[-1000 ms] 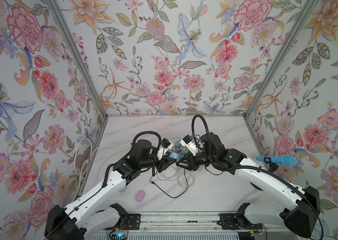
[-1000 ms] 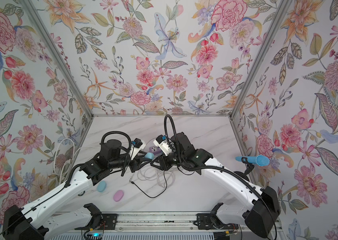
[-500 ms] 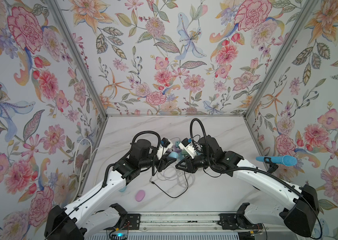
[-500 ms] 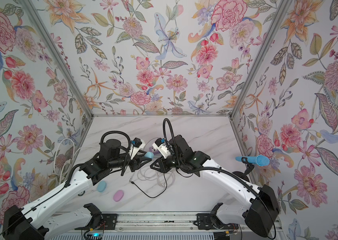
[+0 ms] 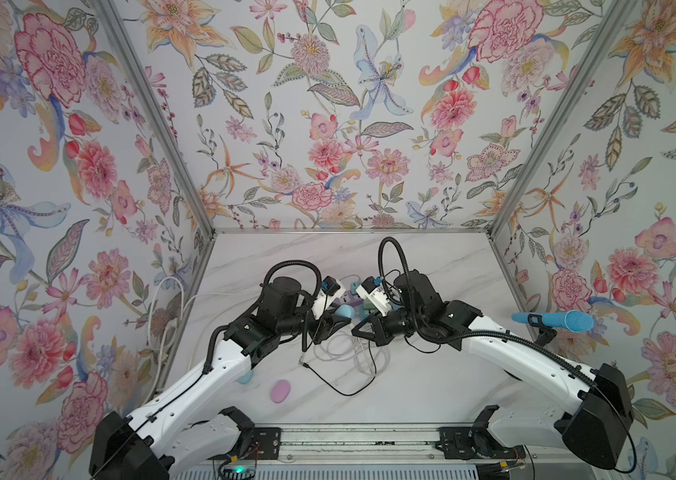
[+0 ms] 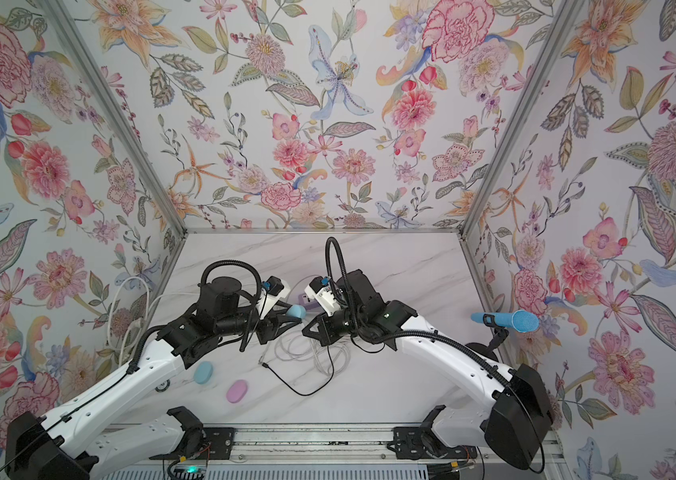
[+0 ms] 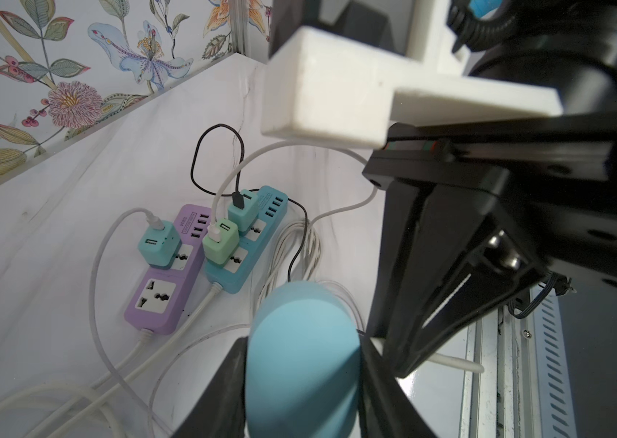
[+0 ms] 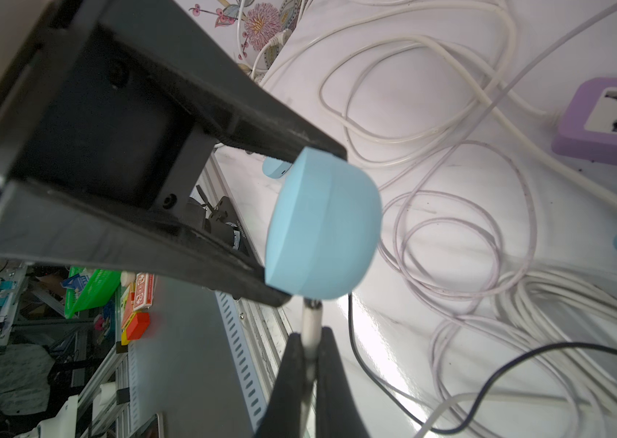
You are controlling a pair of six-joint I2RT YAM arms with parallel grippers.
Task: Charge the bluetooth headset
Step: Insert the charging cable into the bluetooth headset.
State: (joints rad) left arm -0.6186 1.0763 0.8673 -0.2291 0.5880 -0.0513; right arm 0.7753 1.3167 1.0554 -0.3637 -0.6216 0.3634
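The bluetooth headset is a light blue rounded case [image 7: 301, 360], held above the table between the fingers of my left gripper [image 7: 301, 375], which is shut on it. In both top views the case [image 5: 344, 311] [image 6: 296, 311] sits at the centre, between the two arms. My right gripper [image 8: 308, 352] is shut on the white plug [image 8: 310, 322] of a charging cable. The plug's tip points at the case's edge [image 8: 322, 223], touching it or just short. From the left wrist the white cable [image 7: 458, 365] runs out behind the right gripper's fingers [image 7: 405, 333].
A purple power strip [image 7: 164, 288] and a teal one [image 7: 250, 242] with plugged-in chargers lie behind the grippers. Coiled white cables [image 5: 348, 353] and a black cable [image 5: 328, 376] lie below. A pink case [image 5: 280, 390], another blue case [image 6: 203, 372] and a blue microphone [image 5: 552, 321] are nearby.
My right gripper has shut on the white cable plug and moved left toward the blue case. The left arm has held still with the case.
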